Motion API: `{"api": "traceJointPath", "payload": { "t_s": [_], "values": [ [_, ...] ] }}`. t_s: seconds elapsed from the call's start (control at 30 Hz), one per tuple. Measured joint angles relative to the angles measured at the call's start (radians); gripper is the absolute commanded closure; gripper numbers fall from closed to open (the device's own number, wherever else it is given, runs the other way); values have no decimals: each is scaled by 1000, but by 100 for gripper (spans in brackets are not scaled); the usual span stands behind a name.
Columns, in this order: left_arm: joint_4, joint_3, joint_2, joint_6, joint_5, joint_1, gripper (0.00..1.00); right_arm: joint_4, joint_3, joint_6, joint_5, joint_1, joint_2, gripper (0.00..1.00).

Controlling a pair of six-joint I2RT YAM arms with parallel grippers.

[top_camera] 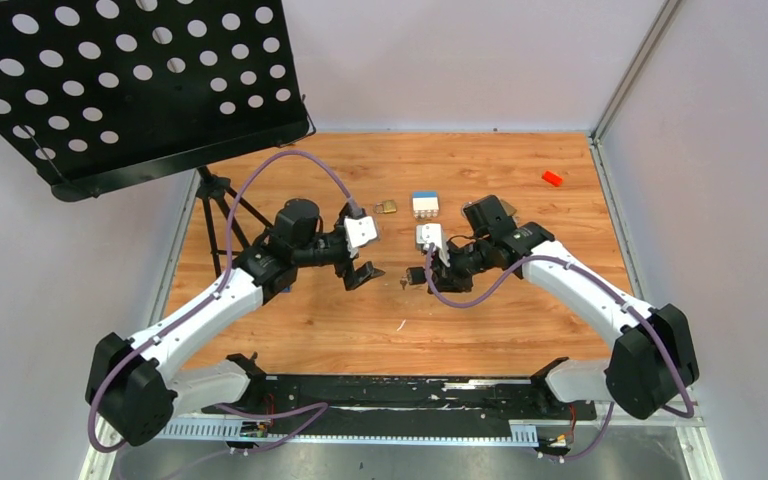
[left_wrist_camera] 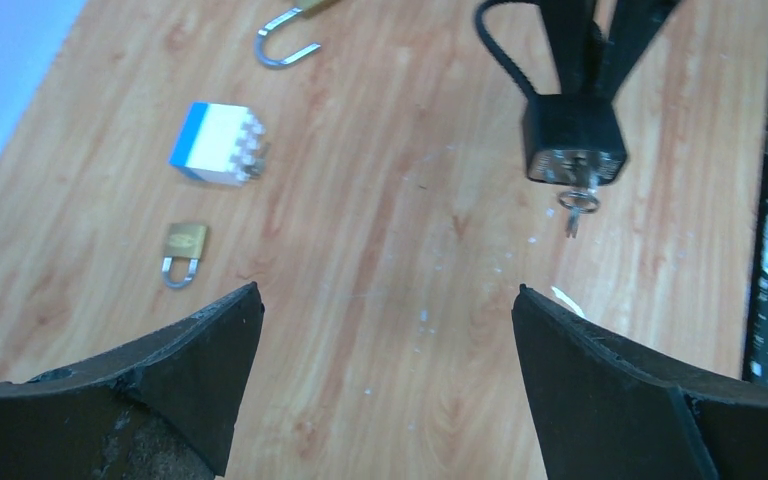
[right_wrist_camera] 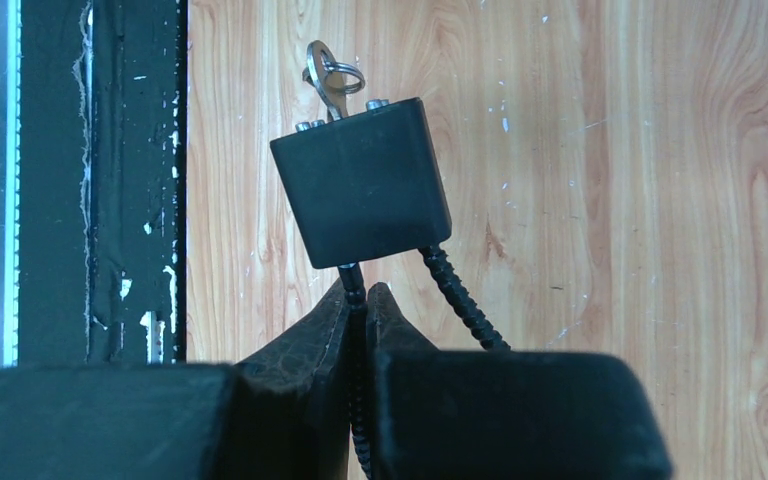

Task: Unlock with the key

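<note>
txt: none legible | labels/brands: none | nums/signs: none | brass padlock (left_wrist_camera: 185, 241) face: too blurry

The right hand (right_wrist_camera: 362, 305) is pinching the black cable (right_wrist_camera: 463, 298) just below its blocky black lock body (right_wrist_camera: 365, 185); the key (right_wrist_camera: 326, 80) is sticking from the far face, over the table (right_wrist_camera: 640, 200).

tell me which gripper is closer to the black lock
Right. The right gripper is shut on the cable just behind the black lock. The left gripper is open, facing the lock's key end across a gap, touching nothing.
</note>
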Motion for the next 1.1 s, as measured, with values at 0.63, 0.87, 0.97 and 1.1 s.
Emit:
{"api": "traceJointPath", "payload": {
  "t_s": [0.63, 0.87, 0.97, 1.1],
  "values": [
    [-17, 73, 147, -94, 236, -103, 3, -51, 58, 11, -64, -2, 109, 100],
    [87, 66, 200, -188, 185, -123, 12, -55, 61, 11, -64, -2, 113, 100],
    [119, 64, 219, -213, 170, -127, 17, -55, 61, 11, -64, -2, 113, 100],
    [128, 61, 236, -228, 163, -136, 26, -55, 61, 12, -63, -2, 113, 100]
  ]
}}
